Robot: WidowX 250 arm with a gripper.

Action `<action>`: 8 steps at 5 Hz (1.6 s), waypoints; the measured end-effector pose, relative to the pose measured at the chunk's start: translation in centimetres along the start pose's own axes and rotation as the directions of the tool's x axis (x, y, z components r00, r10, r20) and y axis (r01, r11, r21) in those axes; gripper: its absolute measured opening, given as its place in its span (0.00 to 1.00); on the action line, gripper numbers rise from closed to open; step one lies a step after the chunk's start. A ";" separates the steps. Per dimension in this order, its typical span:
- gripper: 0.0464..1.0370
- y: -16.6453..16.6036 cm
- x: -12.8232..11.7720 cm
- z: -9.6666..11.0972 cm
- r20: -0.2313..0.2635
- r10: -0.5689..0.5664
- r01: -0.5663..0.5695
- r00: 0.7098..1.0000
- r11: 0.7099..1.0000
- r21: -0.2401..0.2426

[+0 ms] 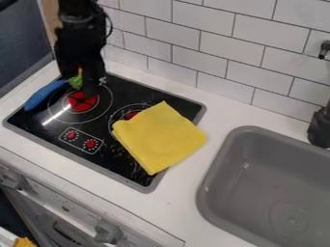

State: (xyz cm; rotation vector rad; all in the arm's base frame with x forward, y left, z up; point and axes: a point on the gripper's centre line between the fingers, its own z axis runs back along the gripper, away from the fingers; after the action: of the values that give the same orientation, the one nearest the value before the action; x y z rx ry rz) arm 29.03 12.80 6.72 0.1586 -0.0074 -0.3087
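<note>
With the pincer (92,88) over the stove's (116,158) left part, open or closed I can't tell, slow, level movement suits the blue-handled object (44,94) there, clear of the yellow cloth (159,137) across the stove's right side.

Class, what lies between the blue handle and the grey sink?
In the camera view, beside the blue handle is a red-centred burner, then the yellow cloth, lying across the stovetop's edge onto the white counter.

Pincer (89,88) over left burner (82,103), beside blue-handled tool (43,95); yellow cloth (159,137) partly covers right burner (130,115) on black stove (116,158), gray sink (258,178) at right.
</note>
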 end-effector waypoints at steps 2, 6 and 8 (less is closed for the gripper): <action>0.96 6.3 -1.2 -4.9 -0.100 0.137 -0.132 0.986 0.990 0.050; 0.62 9.7 -2.1 -8.1 -0.141 0.215 -0.212 0.966 0.977 0.037; 0.36 8.4 -2.2 -8.0 -0.110 0.188 -0.186 0.976 0.982 0.028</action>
State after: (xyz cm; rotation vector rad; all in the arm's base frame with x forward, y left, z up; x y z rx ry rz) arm 29.73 22.58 0.17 0.1907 0.0858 -0.1117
